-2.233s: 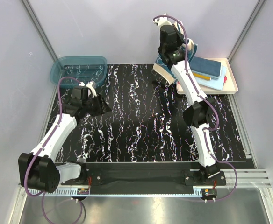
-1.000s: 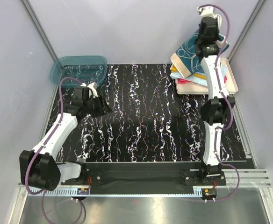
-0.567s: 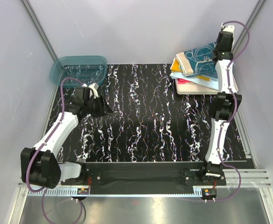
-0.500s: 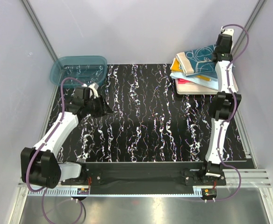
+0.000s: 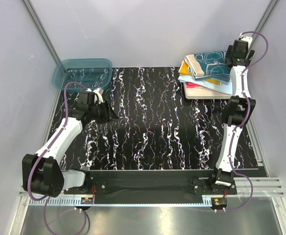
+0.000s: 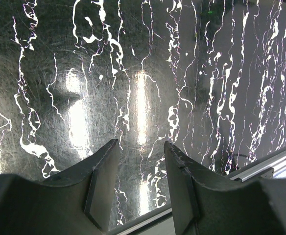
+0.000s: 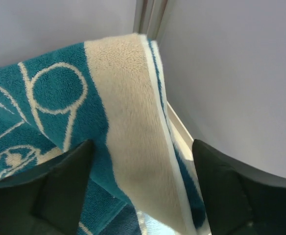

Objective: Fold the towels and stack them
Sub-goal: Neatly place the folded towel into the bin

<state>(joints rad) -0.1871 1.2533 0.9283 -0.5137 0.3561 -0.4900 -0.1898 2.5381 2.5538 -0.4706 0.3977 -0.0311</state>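
I've got the right gripper (image 7: 142, 144) up in the far right corner, fingers spread wide and gripping nothing. The dark teal towel (image 7: 59, 98) lies under them, its cream border running through the gap between the two fingers. I can't tell whether either pad touches the cloth.

From the top camera that towel sits folded on top of the stack of towels (image 5: 206, 73) on the cream tray (image 5: 206, 96). The light blue towel (image 5: 212, 85) pokes out beneath it, there's a sliver of orange-yellow towel (image 5: 183, 68) at the left edge, and the red towel (image 5: 197, 88) is at the bottom.

Over on my left side, the left gripper (image 6: 141, 143) hangs low over the black marbled mat (image 5: 157, 127), fingers parted, only bare mat between them and well apart from the towels.

The teal plastic basin (image 5: 82, 71) sits at the mat's far left corner. Pale grey wall panels (image 5: 133, 29) close in the cell, with metal posts (image 5: 40, 29) in the corners.
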